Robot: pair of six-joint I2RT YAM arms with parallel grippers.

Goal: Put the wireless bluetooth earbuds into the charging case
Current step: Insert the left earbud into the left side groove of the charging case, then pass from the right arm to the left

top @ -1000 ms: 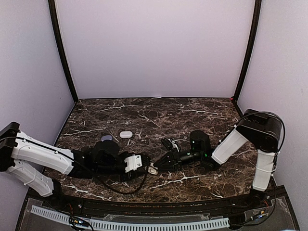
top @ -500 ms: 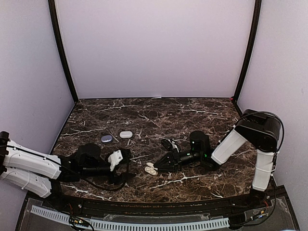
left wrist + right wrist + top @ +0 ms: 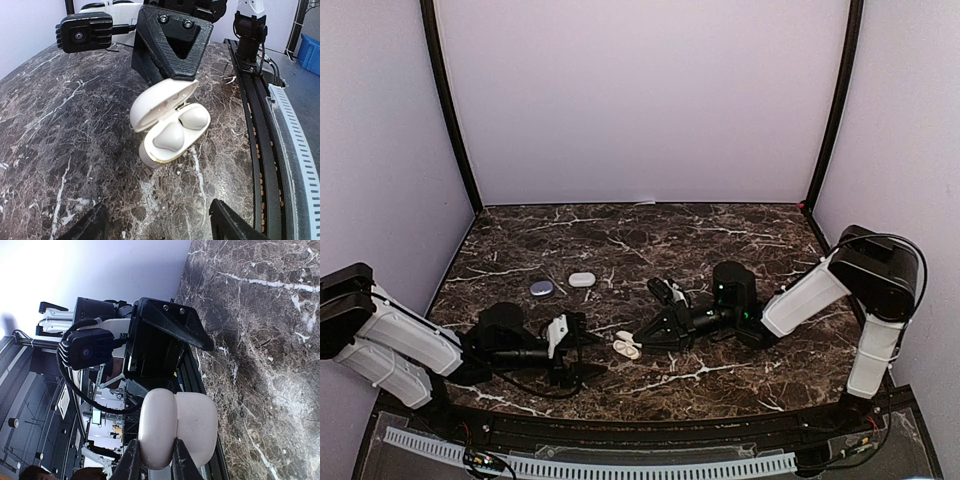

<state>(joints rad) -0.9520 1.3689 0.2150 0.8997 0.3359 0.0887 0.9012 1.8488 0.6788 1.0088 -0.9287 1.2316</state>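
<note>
While my left fingers (image 3: pixel 582 346) hang spread and empty, the charging case (image 3: pixel 165 120) at their 3 o'clock is held open above the tabletop (image 3: pixel 720 240) with both white earbuds (image 3: pixel 170 136) seated, so my right fingers (image 3: pixel 645 338), clamped on that case, should hold it level for closing the lid.

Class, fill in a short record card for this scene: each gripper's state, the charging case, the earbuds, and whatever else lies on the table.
left gripper: open, empty, apart from the charging case
right gripper: shut on the charging case, at its lid
charging case: white, lid open, tilted
earbuds: two cream buds seated inside the case
elsewhere: lavender case and closed white case, side by side on the table
</note>
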